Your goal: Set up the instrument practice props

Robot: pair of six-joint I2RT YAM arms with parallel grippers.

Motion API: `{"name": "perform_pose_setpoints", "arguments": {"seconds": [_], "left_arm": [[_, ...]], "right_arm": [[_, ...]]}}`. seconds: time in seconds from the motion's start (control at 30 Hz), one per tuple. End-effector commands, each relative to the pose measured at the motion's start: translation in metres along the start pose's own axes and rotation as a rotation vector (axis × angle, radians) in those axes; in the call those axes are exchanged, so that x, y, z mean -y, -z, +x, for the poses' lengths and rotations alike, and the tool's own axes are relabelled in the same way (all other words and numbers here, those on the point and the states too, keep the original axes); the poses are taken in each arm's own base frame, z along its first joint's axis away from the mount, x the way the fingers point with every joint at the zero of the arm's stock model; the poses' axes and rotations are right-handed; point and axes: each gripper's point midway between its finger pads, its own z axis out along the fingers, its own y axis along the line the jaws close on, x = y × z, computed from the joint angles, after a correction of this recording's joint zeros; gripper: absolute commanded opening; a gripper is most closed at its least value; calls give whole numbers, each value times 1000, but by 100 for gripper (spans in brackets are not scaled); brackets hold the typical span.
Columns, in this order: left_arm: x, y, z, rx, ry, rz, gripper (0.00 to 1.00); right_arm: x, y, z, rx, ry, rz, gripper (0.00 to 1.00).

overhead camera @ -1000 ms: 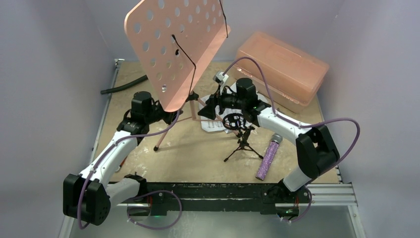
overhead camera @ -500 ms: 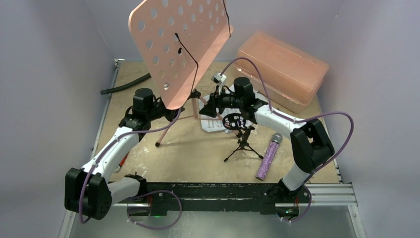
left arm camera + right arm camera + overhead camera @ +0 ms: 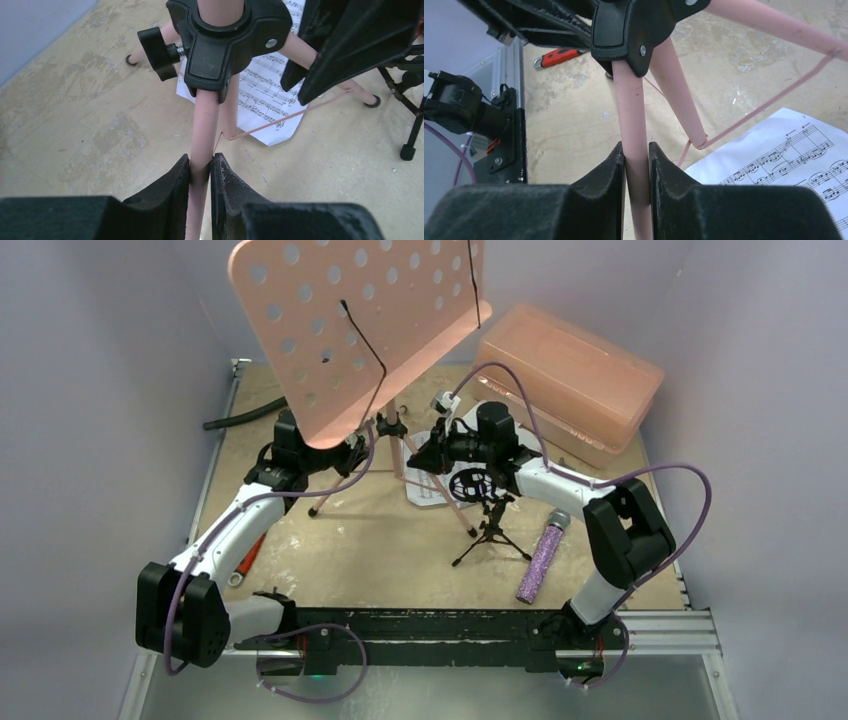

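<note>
Two pink tripod legs of the music stand (image 3: pixel 420 325) are each pinched tight, one by the left gripper (image 3: pixel 200 167), one by the right gripper (image 3: pixel 636 152). The stand is at the far middle of the table (image 3: pixel 380 560). Only the top view shows its tilted perforated plate; the wrist views show the sheet music (image 3: pixel 265 95) under the legs.

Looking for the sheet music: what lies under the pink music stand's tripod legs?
Beneath the pink perforated music stand's tripod legs, white sheet-music pages lie on the tan table. The legs and the black plastic hub cover part of them, so their number is unclear.
</note>
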Motion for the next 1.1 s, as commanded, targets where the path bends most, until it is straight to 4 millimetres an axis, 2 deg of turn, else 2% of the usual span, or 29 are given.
{"name": "perform_pose_setpoints", "arguments": {"seconds": [0.0,0.07,0.1,0.67,1.07], "left_arm": [[-36,-5,27,-126,-43,-136,0],[-41,-7,28,-138,-47,-147,0],[-43,-8,28,-144,-48,-153,0],[-62,-24,30,-162,-55,-186,0],[-77,-44,29,-167,-43,-194,0]], "right_arm": [[-80,-2,0,-39,-1,-290,13],[-87,-6,2,-44,7,-311,4],[-90,-7,4,-47,9,-320,3],[-110,-29,10,-75,34,-377,1],[-130,-62,2,-60,56,-460,0]]}}
